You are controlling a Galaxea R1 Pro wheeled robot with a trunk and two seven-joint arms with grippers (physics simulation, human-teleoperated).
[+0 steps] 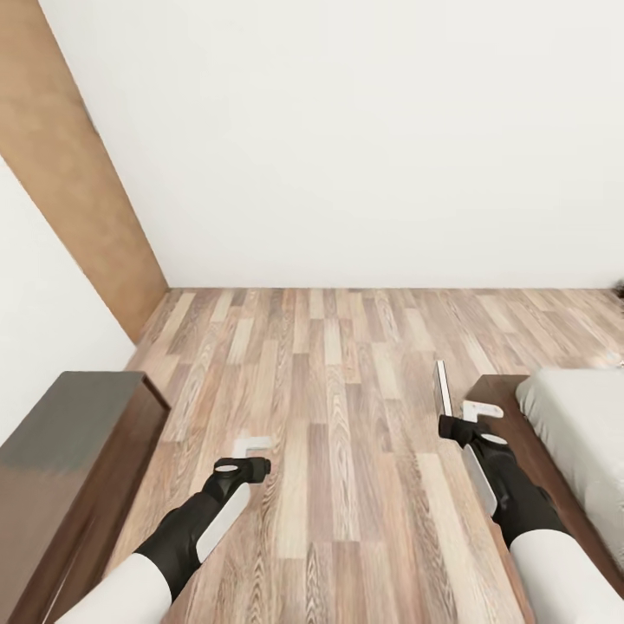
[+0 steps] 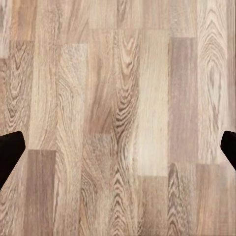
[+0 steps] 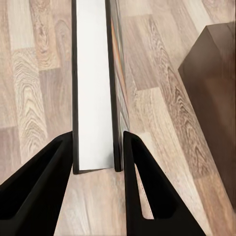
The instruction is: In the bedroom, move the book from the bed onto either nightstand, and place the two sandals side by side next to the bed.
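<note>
My right gripper (image 1: pixel 450 423) is shut on the book (image 1: pixel 444 388), which stands on edge over the wood floor just off the bed's corner. In the right wrist view the book (image 3: pixel 93 88) shows its white page edge and a dark cover with an orange band, clamped between the two black fingers (image 3: pixel 44 182) of the right gripper (image 3: pixel 96 145). The bed (image 1: pixel 507 399) lies at the right, with a dark brown frame and a grey mattress (image 1: pixel 581 425). A low dark brown cabinet (image 1: pixel 74 442) stands at the left. My left gripper (image 1: pixel 251 452) hangs open and holds nothing above the floor (image 2: pixel 118 98). The sandals are out of view.
White walls close the room ahead and to the left, with a tan panel (image 1: pixel 69 173) in the left corner. Wood-plank floor (image 1: pixel 329 364) runs between the low cabinet and the bed. In the right wrist view the bed frame corner (image 3: pixel 214 73) sits close beside the book.
</note>
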